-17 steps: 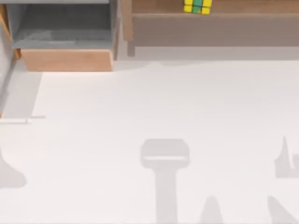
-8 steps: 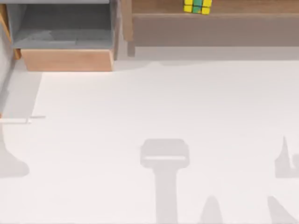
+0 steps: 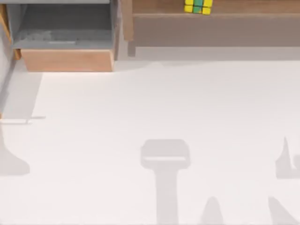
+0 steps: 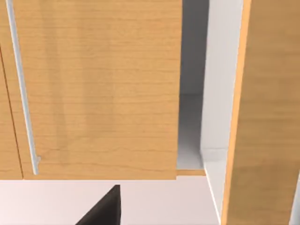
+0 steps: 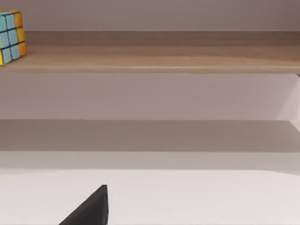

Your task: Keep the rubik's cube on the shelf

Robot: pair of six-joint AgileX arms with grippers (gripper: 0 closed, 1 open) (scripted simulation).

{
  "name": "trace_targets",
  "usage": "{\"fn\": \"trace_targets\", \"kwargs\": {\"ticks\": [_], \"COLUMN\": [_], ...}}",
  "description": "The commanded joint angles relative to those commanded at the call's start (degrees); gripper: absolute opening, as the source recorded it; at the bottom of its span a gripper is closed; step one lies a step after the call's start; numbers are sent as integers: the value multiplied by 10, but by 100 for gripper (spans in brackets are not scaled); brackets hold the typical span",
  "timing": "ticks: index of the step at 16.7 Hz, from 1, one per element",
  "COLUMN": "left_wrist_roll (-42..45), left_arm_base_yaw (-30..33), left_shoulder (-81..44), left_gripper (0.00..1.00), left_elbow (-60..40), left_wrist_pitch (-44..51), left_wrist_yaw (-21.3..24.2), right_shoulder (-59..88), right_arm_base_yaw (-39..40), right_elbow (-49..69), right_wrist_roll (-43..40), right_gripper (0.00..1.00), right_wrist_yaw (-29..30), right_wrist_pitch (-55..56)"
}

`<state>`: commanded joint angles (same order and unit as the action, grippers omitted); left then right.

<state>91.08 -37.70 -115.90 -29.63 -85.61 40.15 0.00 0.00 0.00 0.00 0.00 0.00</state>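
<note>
Resting on the shelf (image 3: 215,18), the rubik's cube (image 3: 198,6) is sitting at the far edge of the top view, somewhat right of centre, its yellow and green squares facing up. We are seeing the shelf as a long light-brown ledge with a grey-brown shadow beneath it, running along the far right side of the white table (image 3: 154,103). To its left, a grey-lined box compartment (image 3: 65,28) with a light wood front is standing at the far left corner, apart from the shelf. In the right wrist view the rubik's cube (image 5: 11,37) is showing blue, yellow and orange squares and is sitting on the ledge of the shelf (image 5: 159,58), well away from our right gripper's dark fingertip (image 5: 91,208); we cannot tell how the right jaws are standing. In the left wrist view our left gripper's dark fingertip (image 4: 105,208) is hanging in front of a light wood cabinet door (image 4: 93,89) with a slim metal handle (image 4: 21,89), beside a narrow gap (image 4: 192,93) opening onto a pale interior; we cannot tell the state of the left jaws either. Grey shadows are lying across the near part of the table.
</note>
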Motion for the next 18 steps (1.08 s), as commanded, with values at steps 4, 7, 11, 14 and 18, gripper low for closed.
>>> {"fn": "trace_targets", "kwargs": {"ticks": [4,7,11,14,18], "left_wrist_roll": [0,0,0,0,0], "left_arm_base_yaw": [0,0,0,0,0], "left_shoulder": [0,0,0,0,0], "left_gripper": [47,25,0,0,0], "left_elbow": [0,0,0,0,0], "left_wrist_pitch": [0,0,0,0,0], "left_wrist_yaw": [0,0,0,0,0], "right_shoulder": [0,0,0,0,0], "right_arm_base_yaw": [0,0,0,0,0], "right_elbow": [0,0,0,0,0], "right_wrist_roll": [0,0,0,0,0], "right_gripper": [100,100,100,100,100], "right_wrist_yaw": [0,0,0,0,0], "right_wrist_pitch": [0,0,0,0,0]}}
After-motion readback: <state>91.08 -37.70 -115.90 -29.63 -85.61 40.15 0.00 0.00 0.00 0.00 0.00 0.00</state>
